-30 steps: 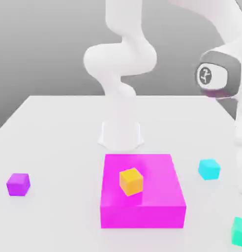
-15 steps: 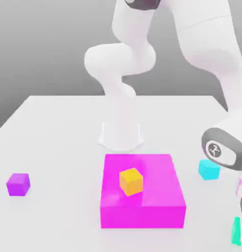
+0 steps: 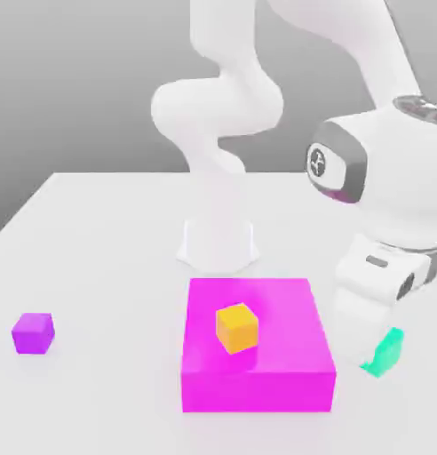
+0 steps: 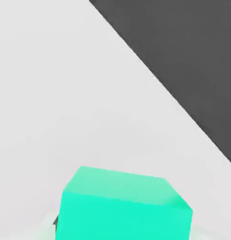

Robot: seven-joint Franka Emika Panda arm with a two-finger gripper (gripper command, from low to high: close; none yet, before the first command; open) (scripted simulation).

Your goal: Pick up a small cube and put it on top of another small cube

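A small teal-green cube (image 3: 385,352) hangs tilted just under the white hand, to the exterior view's right of the big magenta block (image 3: 258,375). My gripper (image 3: 378,345) is shut on this cube and holds it off the white table (image 3: 98,249). In the hand view the same teal cube (image 4: 122,208) sits very close in front of the camera, with the table surface behind it. An orange small cube (image 3: 236,327) rests on top of the magenta block, to the exterior view's left of my hand.
A purple small cube (image 3: 33,332) lies on the table at the exterior view's far left. The arm's white base (image 3: 218,242) stands behind the magenta block. In the hand view the table's edge (image 4: 159,82) runs diagonally, with dark floor beyond it.
The hand dropped onto the teal cube at the exterior view's lower right, then rose and moved left towards the magenta block with the cube in it. The other cubes stayed put.
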